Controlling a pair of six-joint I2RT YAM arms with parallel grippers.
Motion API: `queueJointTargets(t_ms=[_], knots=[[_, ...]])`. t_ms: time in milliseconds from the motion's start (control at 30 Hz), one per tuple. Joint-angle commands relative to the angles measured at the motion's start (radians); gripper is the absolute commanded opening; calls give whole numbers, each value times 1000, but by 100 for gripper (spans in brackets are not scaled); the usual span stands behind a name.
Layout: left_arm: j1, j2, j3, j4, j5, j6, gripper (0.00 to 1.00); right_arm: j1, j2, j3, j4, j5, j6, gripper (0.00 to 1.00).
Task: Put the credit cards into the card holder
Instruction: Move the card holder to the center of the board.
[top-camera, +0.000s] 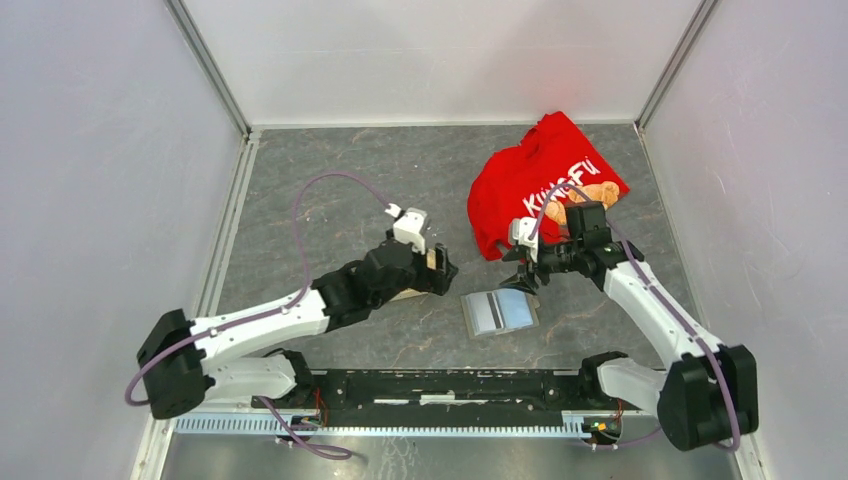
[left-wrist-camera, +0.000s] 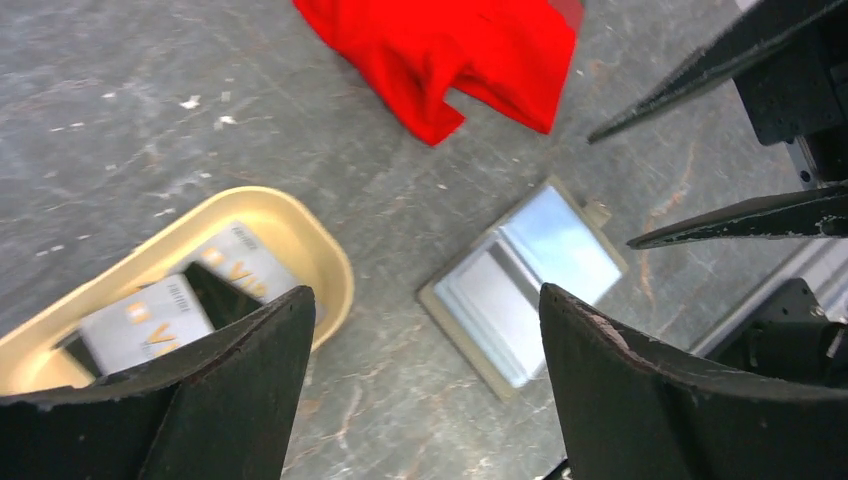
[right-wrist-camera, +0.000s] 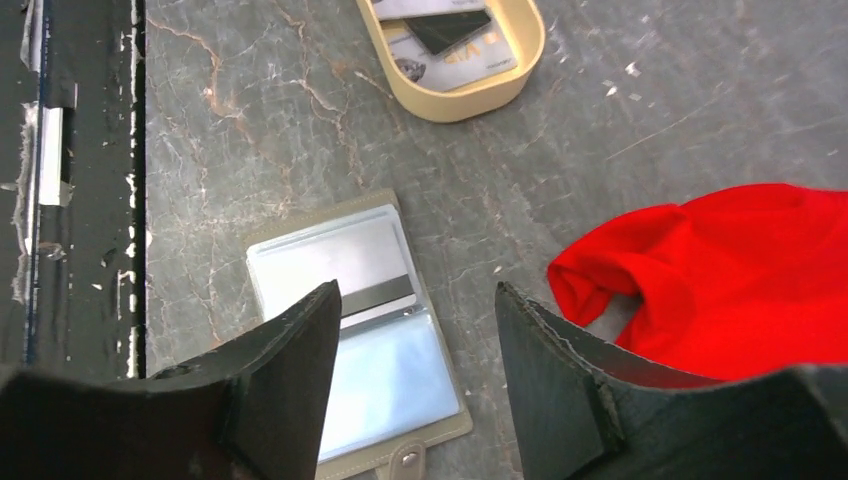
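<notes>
Open and empty, left end effector (left-wrist-camera: 425, 293) hovers beside, right end effector (right-wrist-camera: 416, 290) above, the unfolded flat grey card holder (right-wrist-camera: 330, 260); pale plastic credit cards (left-wrist-camera: 145, 325) lie in a nearby beige oval tray (left-wrist-camera: 332, 268).

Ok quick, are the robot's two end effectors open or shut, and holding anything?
Left end effector: open, holding nothing.
Right end effector: open, holding nothing.

A crumpled red shirt (top-camera: 540, 185) with white lettering lies on a grey marbled table (top-camera: 330, 180) — well to the shirt's left, and nearer, sits a beige oval tray (right-wrist-camera: 450, 108).
</notes>
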Motion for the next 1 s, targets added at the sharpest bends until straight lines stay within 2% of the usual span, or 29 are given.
queueJointTargets(t_ms=[0,67,200,300,467,567,667,767,833,967], knots=[[62,-74,-87,-11,67,50,89,-1,72,32,-42,25,-3,62],[65,-84,-120,24,150,-25,89,-5,66,10,-19,124,32,62],[53,-91,-208,205,298,-223,88,-14,19,-44,-26,337,35,65],[-40,-83,-253,283,231,-289,88,-19,-35,-100,-16,395,31,70],[-114,-20,-293,342,135,-402,88,-19,-43,-134,-2,308,39,71],[-137,19,-312,382,103,-493,87,-20,-3,-97,-39,196,46,64],[-154,65,-317,401,78,-568,88,-20,37,-89,-56,136,41,52],[-155,126,-321,453,108,-615,89,-20,91,-94,-54,165,35,31],[-155,164,-311,469,118,-629,89,-16,130,-87,-64,207,28,21],[-154,230,-301,505,121,-656,90,3,190,-85,-50,280,40,15]])
